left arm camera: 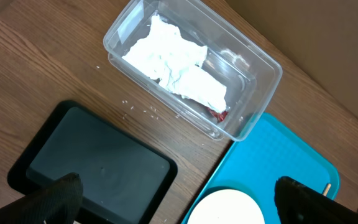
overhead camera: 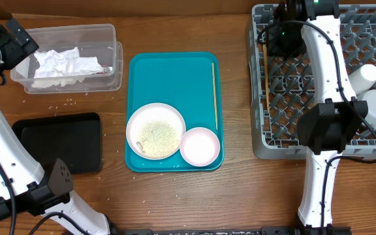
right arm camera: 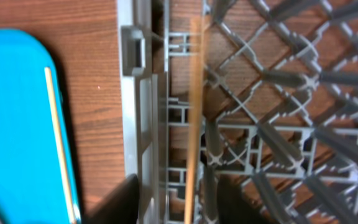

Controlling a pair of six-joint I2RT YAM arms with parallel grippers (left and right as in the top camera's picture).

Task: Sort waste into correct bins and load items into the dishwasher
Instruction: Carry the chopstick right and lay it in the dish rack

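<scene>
Left gripper (left arm camera: pixel 176 202) gapes wide; right gripper (right arm camera: pixel 178 202) jaws stand apart around thin wooden chopstick (right arm camera: pixel 195 112) in grey latticed rack (right arm camera: pixel 135 124)

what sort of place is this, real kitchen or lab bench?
Probably a lab bench staged as a dish-clearing station: bare wooden table, grey dish rack, teal tray holding a rice-strewn plate.

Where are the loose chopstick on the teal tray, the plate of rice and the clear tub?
Chopstick (overhead camera: pixel 214 94): overhead view, mid-length.
Plate of rice (overhead camera: pixel 136 121): overhead view, bare left rim.
Clear tub (left arm camera: pixel 252 70): left wrist view, bare right end.
</scene>
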